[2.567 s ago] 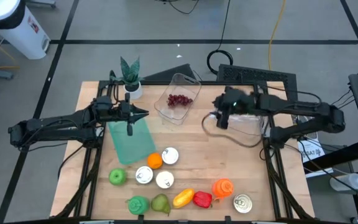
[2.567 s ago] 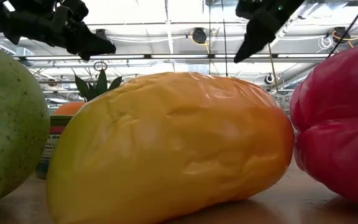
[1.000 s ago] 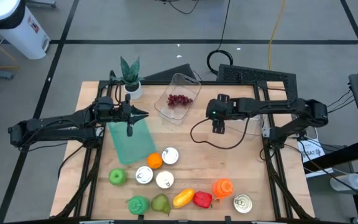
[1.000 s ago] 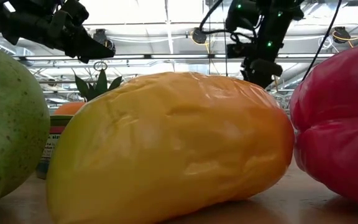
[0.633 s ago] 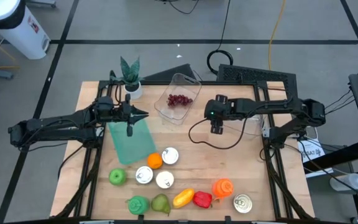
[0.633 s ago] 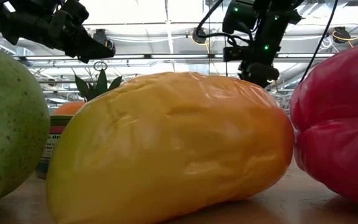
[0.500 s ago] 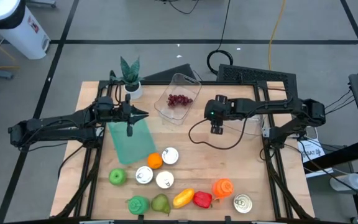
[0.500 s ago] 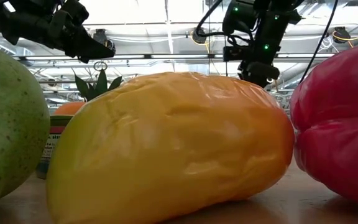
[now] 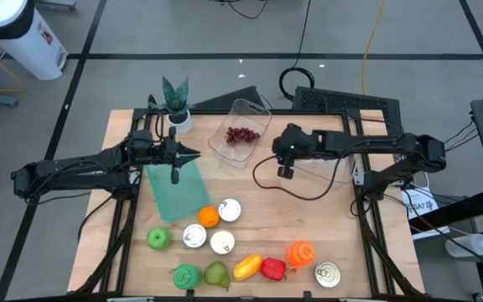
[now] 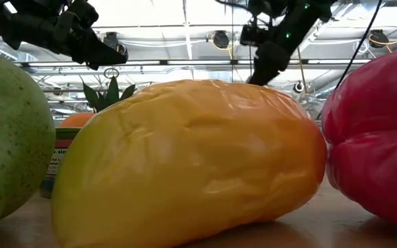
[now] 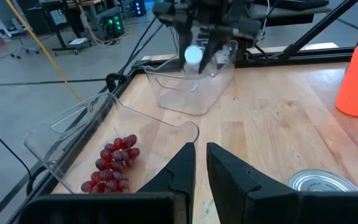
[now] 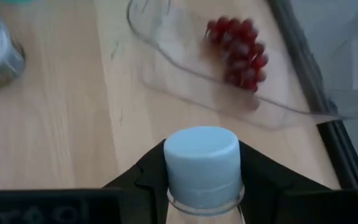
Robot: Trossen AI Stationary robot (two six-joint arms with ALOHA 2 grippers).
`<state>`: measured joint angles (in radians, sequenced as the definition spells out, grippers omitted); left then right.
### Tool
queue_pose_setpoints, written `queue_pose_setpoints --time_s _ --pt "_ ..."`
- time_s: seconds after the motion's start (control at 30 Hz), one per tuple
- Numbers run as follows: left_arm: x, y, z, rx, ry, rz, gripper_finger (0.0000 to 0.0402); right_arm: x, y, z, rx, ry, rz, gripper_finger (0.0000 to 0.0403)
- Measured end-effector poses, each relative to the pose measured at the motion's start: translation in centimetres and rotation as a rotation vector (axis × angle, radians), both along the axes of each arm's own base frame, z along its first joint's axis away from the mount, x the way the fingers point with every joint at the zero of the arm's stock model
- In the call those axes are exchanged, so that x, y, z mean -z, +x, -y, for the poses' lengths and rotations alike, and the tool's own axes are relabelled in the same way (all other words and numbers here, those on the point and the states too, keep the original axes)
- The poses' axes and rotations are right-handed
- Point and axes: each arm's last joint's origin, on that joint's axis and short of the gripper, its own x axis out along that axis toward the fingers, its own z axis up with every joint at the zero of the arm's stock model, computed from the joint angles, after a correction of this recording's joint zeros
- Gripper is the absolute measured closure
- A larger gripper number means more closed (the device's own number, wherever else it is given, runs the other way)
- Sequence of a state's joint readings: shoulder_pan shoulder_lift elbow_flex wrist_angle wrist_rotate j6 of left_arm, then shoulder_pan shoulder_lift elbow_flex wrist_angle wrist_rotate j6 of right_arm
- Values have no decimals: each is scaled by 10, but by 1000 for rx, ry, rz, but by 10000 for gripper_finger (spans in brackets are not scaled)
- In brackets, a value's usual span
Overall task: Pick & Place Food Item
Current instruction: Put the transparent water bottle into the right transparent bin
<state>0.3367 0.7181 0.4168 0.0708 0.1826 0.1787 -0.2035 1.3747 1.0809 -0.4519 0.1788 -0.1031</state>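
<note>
My right gripper hangs over the table's middle, right of the clear tray holding red grapes, and is shut on a clear bottle with a pale cap. The left wrist view shows that cap between the right fingers, in front of a clear tub. The bottle's body is hidden by the gripper. My left gripper waits shut above the green mat, pointing at the grapes. My right gripper pinches the bottle's neck just below the cap, one finger on each side. The fingers slant down toward the table's left and the cap points out past their tips. The bottle is held above the table.
Along the near edge lie an orange, green apple, cans, pear, yellow mango, red pepper, orange bottle. A potted plant stands far left. Bare wood lies between the grippers.
My right gripper has come down a little and shifted slightly toward the grape tray. It has tipped from pointing steeply down to a shallower slant.
</note>
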Motion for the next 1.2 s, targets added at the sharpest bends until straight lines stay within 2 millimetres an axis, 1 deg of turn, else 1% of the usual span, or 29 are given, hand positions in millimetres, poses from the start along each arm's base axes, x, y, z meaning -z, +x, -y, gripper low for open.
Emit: queue_pose_setpoints --time_s 0.27,0.37,0.5,0.67,0.83,1.0,1.2 --pt "0 0 0 1 -4 1 350 -36 -21 -4 37 -17 180 275" --pt "0 0 0 1 -5 0 350 -45 -31 -4 99 -44 223 275" --pt "0 0 0 -4 -23 4 350 -40 -46 -6 136 -39 314 275" --pt "0 0 0 -3 -23 6 350 -28 -65 -7 163 -42 506 275" --pt "0 0 0 -4 -25 7 350 -13 -78 -8 165 -63 665 275" --pt "-1 0 0 -4 -23 12 350 -3 -83 -10 142 -62 811 275" --pt "-1 0 0 -4 -21 12 350 3 -79 -9 133 -77 867 275"
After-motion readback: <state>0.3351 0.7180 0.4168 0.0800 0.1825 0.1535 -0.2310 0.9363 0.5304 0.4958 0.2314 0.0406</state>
